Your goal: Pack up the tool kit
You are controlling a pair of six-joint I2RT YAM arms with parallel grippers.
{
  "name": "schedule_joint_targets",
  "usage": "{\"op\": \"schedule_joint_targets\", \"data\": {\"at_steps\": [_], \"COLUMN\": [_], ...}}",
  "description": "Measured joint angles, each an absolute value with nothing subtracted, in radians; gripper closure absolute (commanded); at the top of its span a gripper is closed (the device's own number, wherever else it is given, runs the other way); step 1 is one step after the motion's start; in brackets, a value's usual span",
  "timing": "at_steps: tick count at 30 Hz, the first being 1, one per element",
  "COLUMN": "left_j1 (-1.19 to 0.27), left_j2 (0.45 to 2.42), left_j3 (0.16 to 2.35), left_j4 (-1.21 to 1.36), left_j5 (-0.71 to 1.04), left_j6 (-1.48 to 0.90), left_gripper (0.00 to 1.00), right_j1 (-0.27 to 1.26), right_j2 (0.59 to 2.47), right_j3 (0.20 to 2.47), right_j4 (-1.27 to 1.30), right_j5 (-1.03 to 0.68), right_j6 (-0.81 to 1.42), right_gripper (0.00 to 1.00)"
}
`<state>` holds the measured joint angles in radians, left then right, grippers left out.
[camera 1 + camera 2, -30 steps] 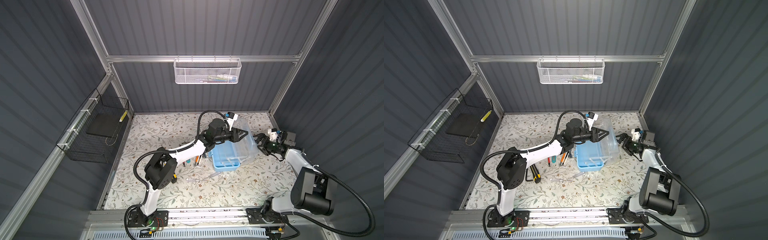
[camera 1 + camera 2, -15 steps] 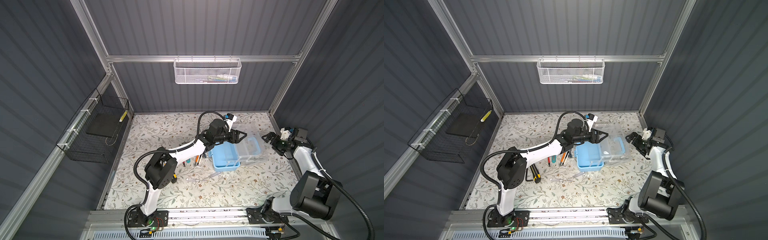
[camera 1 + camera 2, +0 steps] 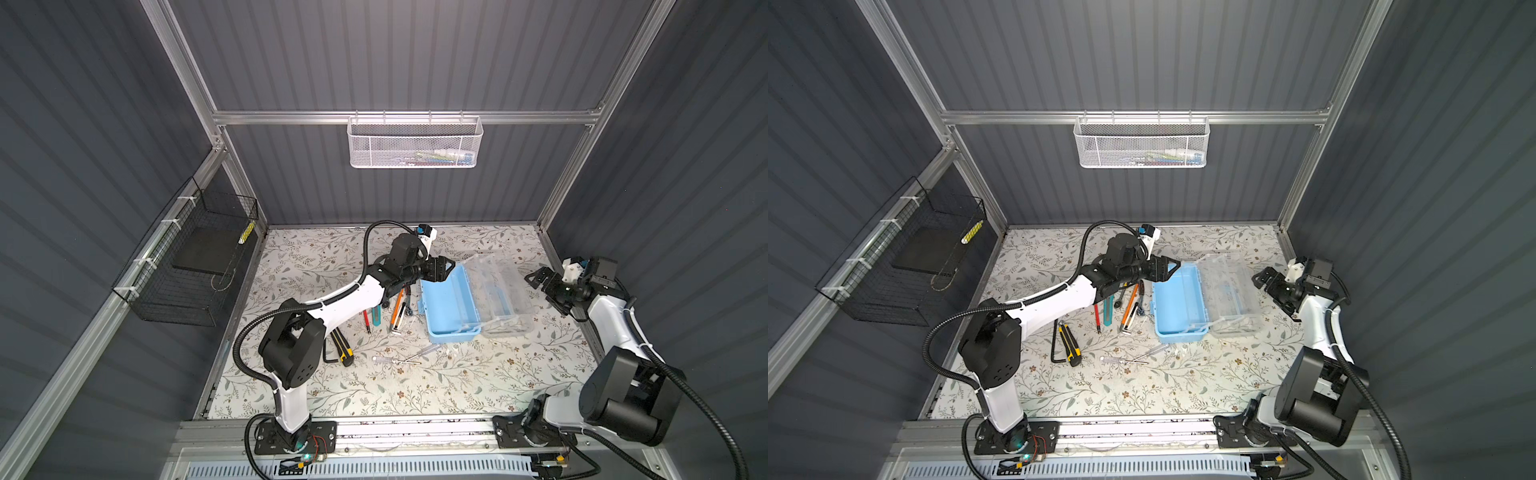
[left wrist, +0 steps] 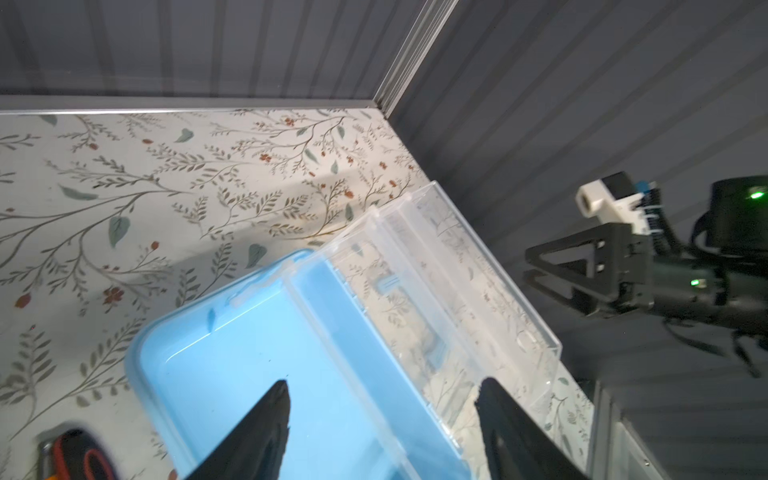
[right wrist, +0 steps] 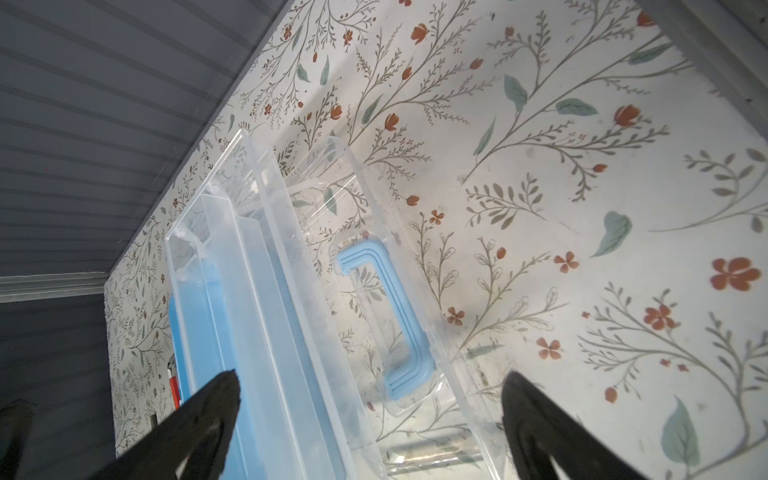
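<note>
Both top views show the blue box open mid-counter, clear lid toward three o'clock, tools at nine o'clock. Left end effector and right end effector gape empty; I'd grip each tool mid-shaft and lay it lengthwise.

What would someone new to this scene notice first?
The light blue box sits mid-table on the floral table, its clear lid flipped open flat beside it, toward the open right gripper. The left gripper hangs open over the box's far end. Small hand tools lie scattered on the box's other side, by the left arm.
</note>
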<state>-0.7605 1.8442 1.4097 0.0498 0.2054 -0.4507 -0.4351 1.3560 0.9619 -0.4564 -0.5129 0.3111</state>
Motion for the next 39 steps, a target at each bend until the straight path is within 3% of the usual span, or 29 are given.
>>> {"op": "schedule_joint_targets", "data": {"at_steps": [11, 21, 39], "left_j1": [-0.76, -0.762, -0.823], "left_j2": [1.828, 1.818, 1.926], "left_j3": [1.246, 1.223, 1.27], "left_j4": [-0.075, -0.067, -0.002], "left_j5": [0.147, 0.197, 0.271], "left_j6": [-0.463, -0.532, -0.635], "left_gripper": [0.17, 0.22, 0.22], "right_j1": [-0.415, -0.387, -0.379], "right_j2": [1.302, 1.299, 1.243], "right_j3": [0.935, 0.935, 0.987], "right_j4": [-0.442, -0.442, -0.504], "right_j5": [-0.548, -0.546, -0.514], "right_j6": [0.314, 0.331, 0.328], "right_gripper": [0.05, 0.05, 0.09]}}
